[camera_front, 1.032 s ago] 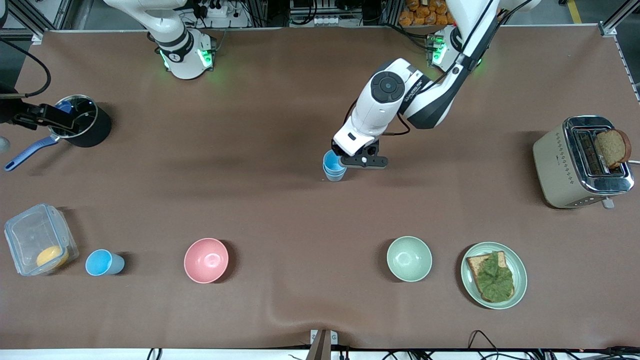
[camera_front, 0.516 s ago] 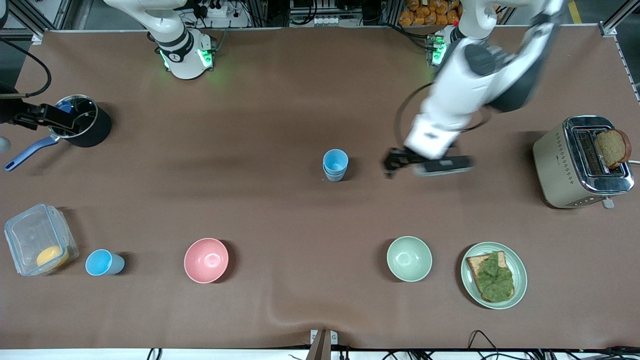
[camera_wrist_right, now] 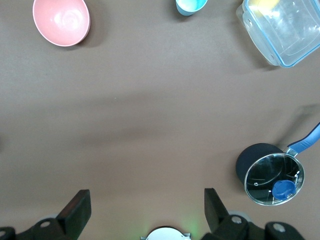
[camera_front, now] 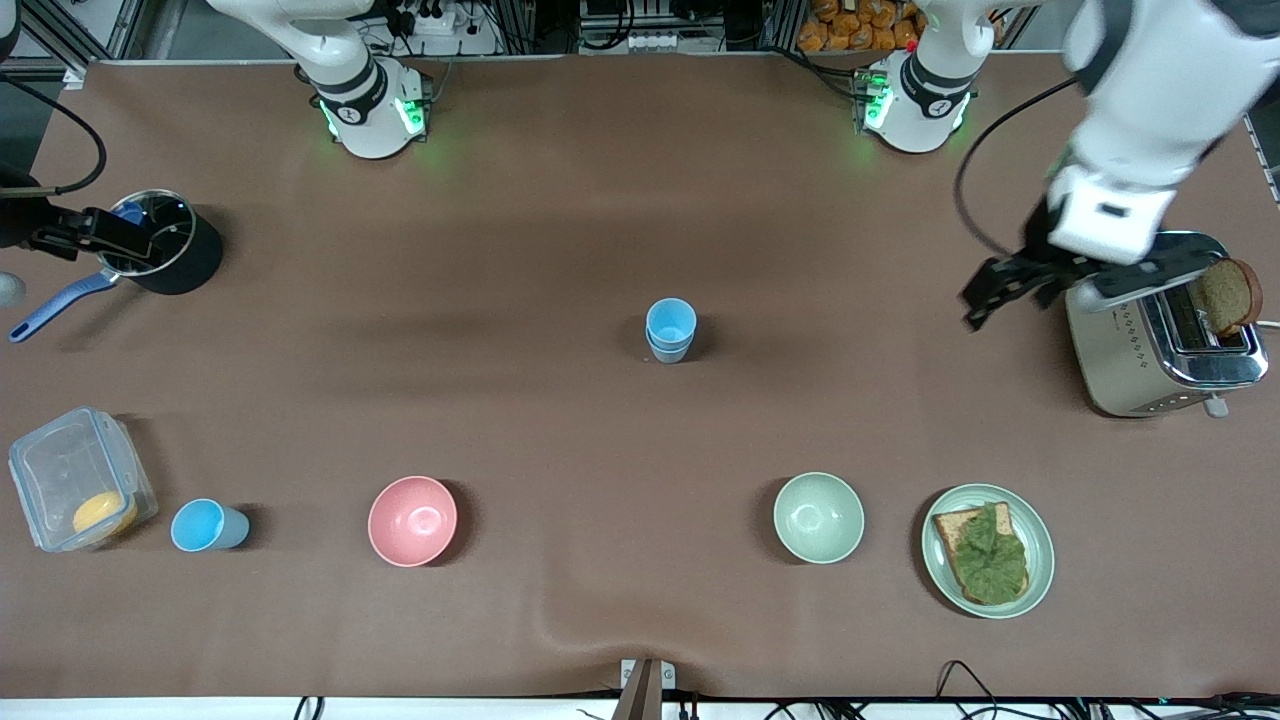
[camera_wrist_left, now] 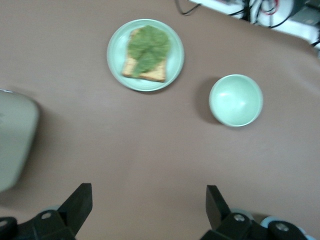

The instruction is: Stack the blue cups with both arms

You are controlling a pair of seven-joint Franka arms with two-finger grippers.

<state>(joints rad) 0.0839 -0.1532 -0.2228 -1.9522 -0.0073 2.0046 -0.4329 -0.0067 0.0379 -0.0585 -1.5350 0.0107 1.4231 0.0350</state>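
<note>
Blue stacked cups (camera_front: pixel 670 329) stand alone — left gripper (camera_front: pixel 1010 285) swung toward toaster (camera_front: pixel 1160 330).

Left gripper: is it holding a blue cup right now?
No. The left gripper hangs open and empty beside the toaster, while the stacked blue cups stand alone mid-table.

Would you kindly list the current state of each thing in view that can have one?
Stacked light-blue plastic cups: nested, upright, mid-table.
Lone light-blue plastic cup: upright, unstacked, beside the clear plastic container.
Left gripper: open, empty, beside the toaster.
Right gripper: open, empty.
Pink bowl: upright, empty.
Pale green bowl: upright, empty.
</note>
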